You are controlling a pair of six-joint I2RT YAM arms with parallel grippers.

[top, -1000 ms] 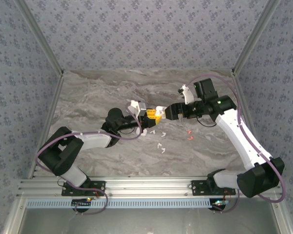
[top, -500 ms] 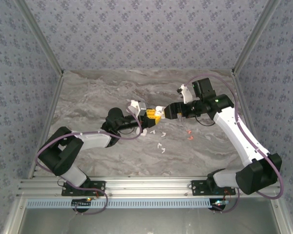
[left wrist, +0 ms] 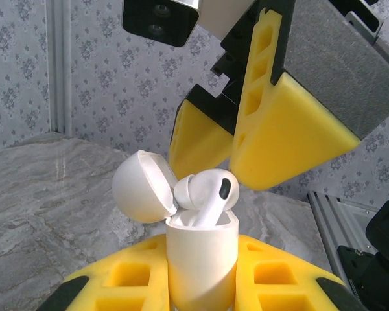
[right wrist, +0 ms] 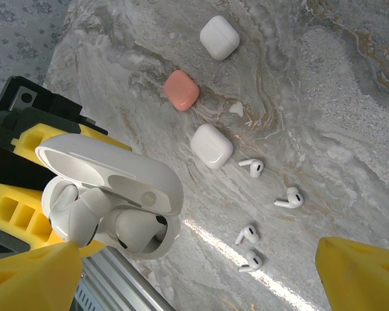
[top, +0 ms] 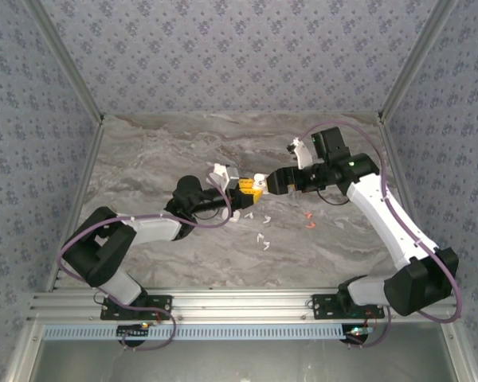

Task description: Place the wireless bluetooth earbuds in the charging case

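white charging case (left wrist: 201,256) gripped by left hand (left wrist: 201,291); right hand (right wrist: 194,272) spread wide.

I see my left gripper (top: 248,189) and right gripper (top: 266,182) meeting tip to tip above the marble table (top: 143,159), a small white case (top: 257,180) between them. White earbuds (top: 263,239) lie scattered below them, and orange-red earbuds (top: 311,225) lie under the right arm.

case (left wrist: 201,259) btm: cut off at edge | earbuds (top: 263,241), top view: too small

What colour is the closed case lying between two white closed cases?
Salmon-orange case, best in right wrist view.
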